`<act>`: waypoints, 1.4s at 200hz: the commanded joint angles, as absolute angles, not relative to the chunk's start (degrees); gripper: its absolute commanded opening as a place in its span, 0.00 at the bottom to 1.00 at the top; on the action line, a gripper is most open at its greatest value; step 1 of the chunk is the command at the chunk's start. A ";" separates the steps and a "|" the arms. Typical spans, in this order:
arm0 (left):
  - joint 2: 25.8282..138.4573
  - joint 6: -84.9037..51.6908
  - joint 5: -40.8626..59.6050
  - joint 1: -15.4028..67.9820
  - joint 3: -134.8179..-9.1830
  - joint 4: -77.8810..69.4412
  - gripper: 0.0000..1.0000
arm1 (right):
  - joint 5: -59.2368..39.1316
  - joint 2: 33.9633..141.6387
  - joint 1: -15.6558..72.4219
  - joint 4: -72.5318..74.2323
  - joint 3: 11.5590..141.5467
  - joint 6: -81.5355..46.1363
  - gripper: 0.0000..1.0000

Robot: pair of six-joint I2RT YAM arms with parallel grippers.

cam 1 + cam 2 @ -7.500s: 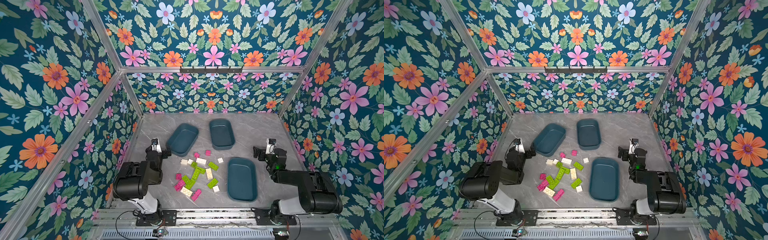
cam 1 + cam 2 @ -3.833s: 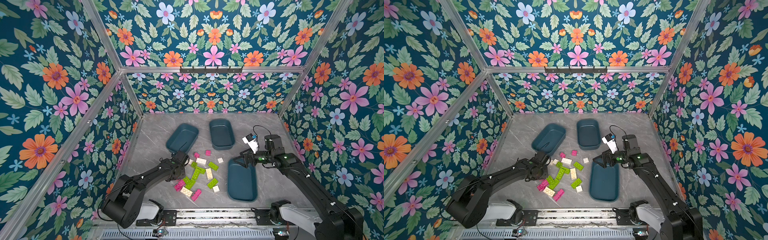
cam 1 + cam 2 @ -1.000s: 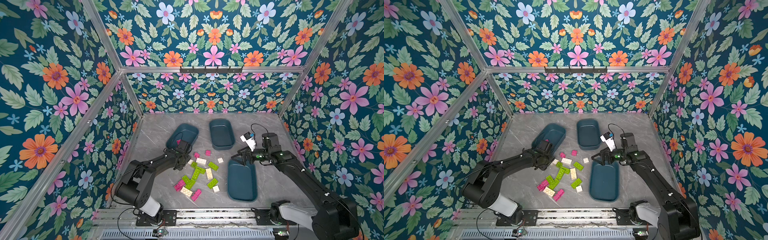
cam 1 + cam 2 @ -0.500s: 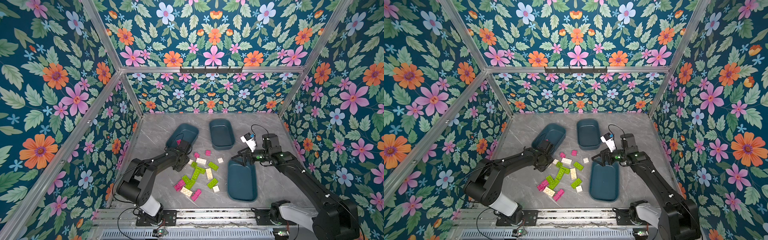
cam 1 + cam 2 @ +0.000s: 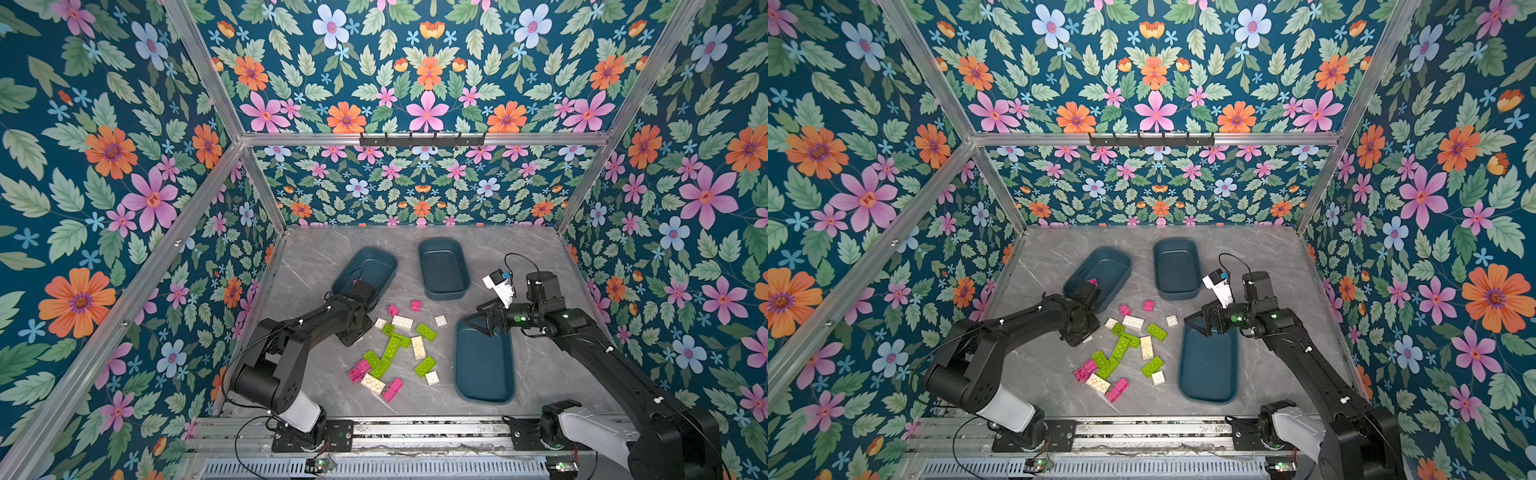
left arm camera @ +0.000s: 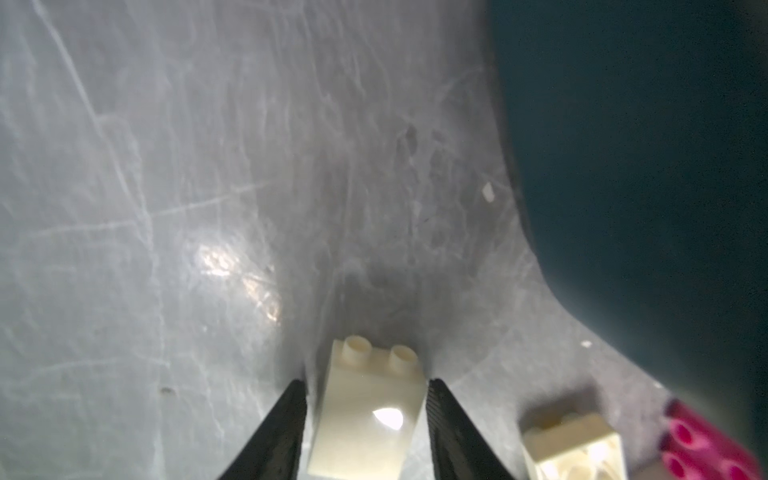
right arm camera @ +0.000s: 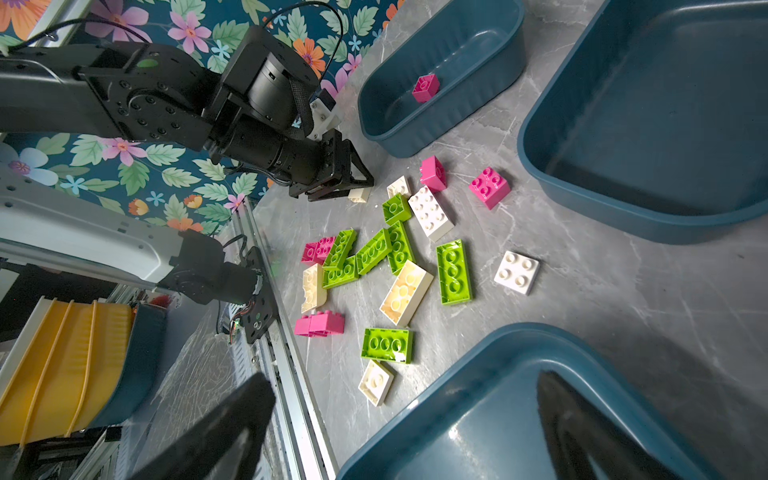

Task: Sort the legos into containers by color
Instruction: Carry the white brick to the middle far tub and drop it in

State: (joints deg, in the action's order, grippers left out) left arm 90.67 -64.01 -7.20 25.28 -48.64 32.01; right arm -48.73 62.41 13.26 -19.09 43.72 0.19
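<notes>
Three teal tubs (image 5: 446, 294), one pink brick (image 7: 425, 87) inside, seven green bricks (image 5: 426, 331) loose

The left gripper (image 6: 365, 395) has its jaws either side of a cream brick (image 6: 368, 419), with a sliver of room at most on each flank; whether they touch it is hard to tell. Ahead of it the table (image 6: 166, 208) is bare, but a second cream brick (image 6: 573, 449) and a pink brick (image 6: 706, 449) crowd one side, and the left tub (image 5: 374, 266) wall stands close. In both top views the pile (image 5: 395, 349) fills the middle between the left arm (image 5: 316, 320) and the near tub (image 5: 484, 374). The right gripper (image 5: 478, 326), jaws wide, hangs over that tub's far end, bare floor below. Open lanes lie behind the tubs, between the left tub and middle tub (image 5: 442, 266), and along the table's front edge.
</notes>
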 commanded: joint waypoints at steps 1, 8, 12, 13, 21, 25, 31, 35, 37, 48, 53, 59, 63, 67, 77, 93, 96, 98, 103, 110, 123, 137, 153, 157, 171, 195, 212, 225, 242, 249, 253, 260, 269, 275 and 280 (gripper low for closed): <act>90.85 -59.37 -8.21 24.55 -48.60 33.10 0.50 | -48.22 61.88 13.27 -18.53 43.53 -0.02 0.99; 90.71 -59.01 -8.23 24.43 -48.60 33.05 0.46 | -48.17 61.71 13.28 -18.63 43.50 -0.02 0.99; 90.66 -58.93 -8.22 24.43 -48.60 33.05 0.45 | -48.16 61.63 13.27 -18.63 43.45 -0.01 0.99; 90.59 -58.91 -8.15 24.43 -48.60 33.05 0.44 | -48.16 61.62 13.27 -18.63 43.43 -0.05 0.99; 90.31 -58.89 -8.02 24.43 -48.65 33.05 0.42 | -48.16 61.55 13.28 -18.67 43.40 -0.08 0.99; 90.20 -58.89 -7.93 24.49 -48.56 32.96 0.41 | -48.08 61.52 13.28 -18.73 43.42 -0.07 0.99; 89.96 -58.80 -7.78 24.43 -48.43 32.97 0.39 | -48.08 61.44 13.32 -18.74 43.38 -0.03 0.99; 89.78 -58.67 -7.68 24.43 -48.35 32.96 0.38 | -48.05 61.44 13.27 -18.68 43.33 -0.07 0.99; 89.70 -58.64 -7.61 24.46 -48.34 33.03 0.37 | -48.07 61.44 13.27 -18.71 43.33 -0.02 0.99; 89.24 -58.23 -7.78 24.43 -48.21 33.33 0.32 | -47.93 61.43 13.32 -18.63 43.33 -0.09 0.99; 88.92 -57.99 -8.01 24.48 -48.21 33.67 0.30 | -47.91 61.42 13.30 -18.61 43.32 -0.13 0.99; 88.48 -57.55 -8.45 24.43 -48.25 34.31 0.29 | -47.85 61.44 13.30 -18.49 43.31 -0.09 0.99; 88.16 -57.27 -8.93 24.49 -48.44 34.82 0.29 | -47.81 61.44 13.27 -18.45 43.33 -0.09 0.99; 87.84 -56.92 -9.42 24.36 -48.68 35.36 0.28 | -47.73 61.42 13.27 -18.43 43.32 -0.13 0.99; 86.91 -56.01 -10.50 24.35 -49.59 37.08 0.28 | -47.53 61.30 13.32 -18.24 43.33 -0.33 0.99; 85.37 -54.71 -11.29 24.29 -51.65 39.64 0.28 | -47.59 61.34 13.32 -17.60 43.29 -0.77 0.99; 85.10 -54.49 -11.33 24.28 -52.06 40.10 0.28 | -47.63 61.32 13.28 -17.39 43.32 -0.87 0.99; 84.84 -54.25 -11.40 24.33 -52.39 40.37 0.29 | -47.68 61.34 13.32 -17.33 43.33 -0.92 0.99; 84.38 -53.80 -11.65 24.28 -53.19 41.30 0.29 | -47.74 61.42 13.34 -17.09 43.39 -1.12 0.99; 83.76 -52.83 -11.98 24.32 -54.40 42.39 0.29 | -47.89 61.50 13.30 -16.71 43.42 -1.28 0.99; 82.94 -50.67 -12.88 24.27 -57.00 44.48 0.29 | -48.16 61.69 13.27 -16.20 43.66 -1.53 0.99; 82.99 -47.36 -13.87 24.22 -60.91 46.02 0.29 | -48.32 61.94 13.27 -15.63 43.93 -1.81 0.99; 84.74 -43.31 -13.96 23.69 -65.97 46.05 0.29 | -48.64 62.29 13.32 -14.33 44.01 -2.57 0.99; 85.51 -42.13 -13.89 23.58 -67.26 45.98 0.29 | -48.74 62.46 13.30 -14.00 44.06 -2.75 0.99; 88.51 -38.19 -13.78 23.14 -71.87 46.04 0.29 | -49.04 62.82 13.28 -13.08 44.36 -3.42 0.99; 93.67 -32.14 -13.00 22.23 -77.92 44.62 0.28 | -48.96 62.67 13.31 -12.34 44.54 -4.04 0.99; 97.50 -29.21 -11.27 21.16 -81.02 43.10 0.27 | -48.62 62.58 13.34 -12.43 44.82 -3.97 0.99; 100.52 -27.51 -10.56 20.81 -84.00 43.09 0.27 | -48.49 62.58 13.27 -12.75 44.97 -3.65 0.99; 103.44 -26.14 -10.22 20.76 -87.26 42.63 0.27 | -48.10 62.43 13.28 -13.18 45.13 -3.26 0.99; 104.30 -25.73 -9.54 20.76 -88.16 41.72 0.27 | -47.84 62.34 13.27 -13.18 44.98 -3.30 0.99; 104.87 -25.40 -9.08 20.74 -88.80 41.16 0.27 | -47.70 62.27 13.27 -13.05 44.92 -3.34 0.99; 105.91 -25.15 -8.15 20.75 -90.04 40.70 0.27 | -47.72 62.31 13.34 -13.06 44.83 -3.34 0.99; 107.49 -25.05 -7.03 20.90 -91.98 40.78 0.26 | -47.54 62.24 13.27 -13.04 44.62 -3.42 0.99; 108.46 -25.05 -6.46 21.11 -93.27 40.77 0.26 | -47.42 62.23 13.34 -13.02 44.49 -3.44 0.99; 109.13 -25.03 -5.88 21.37 -94.28 40.71 0.26 | -47.22 62.15 13.32 -13.09 44.38 -3.44 0.99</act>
